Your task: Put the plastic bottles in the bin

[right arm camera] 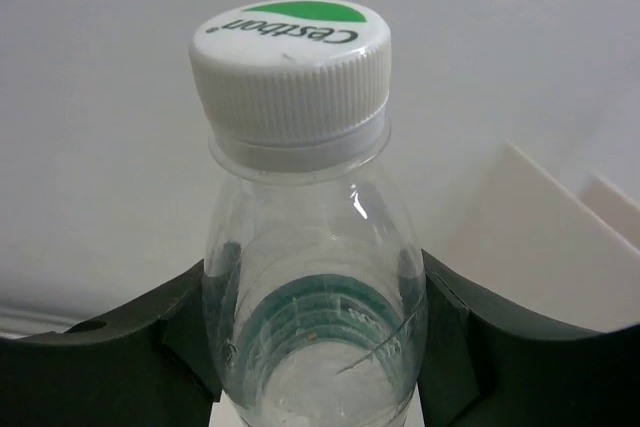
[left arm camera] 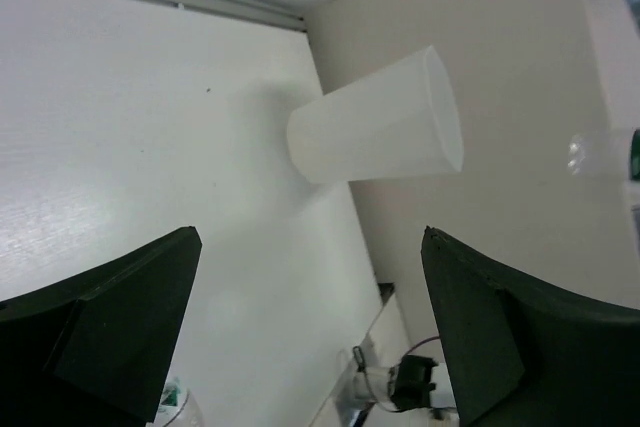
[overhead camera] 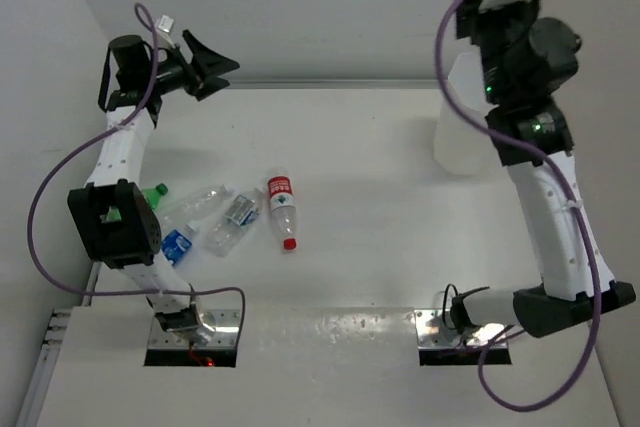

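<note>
right hand (right arm camera: 315,347) gripped a white-capped bottle (right arm camera: 300,277), held high near the bin (overhead camera: 455,137) at two o'clock. left hand (left arm camera: 310,237) gaped wide, empty. next seemed a release squarely over its rim. other bottles (overhead camera: 236,219) lay at eight o'clock on the desk (overhead camera: 380,247).

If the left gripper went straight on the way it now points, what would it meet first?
Probably the bin. In the wrist view it shows between the fingers of the open left gripper, with only bare table before it. Depth is unclear, so the line may pass beside it.
</note>
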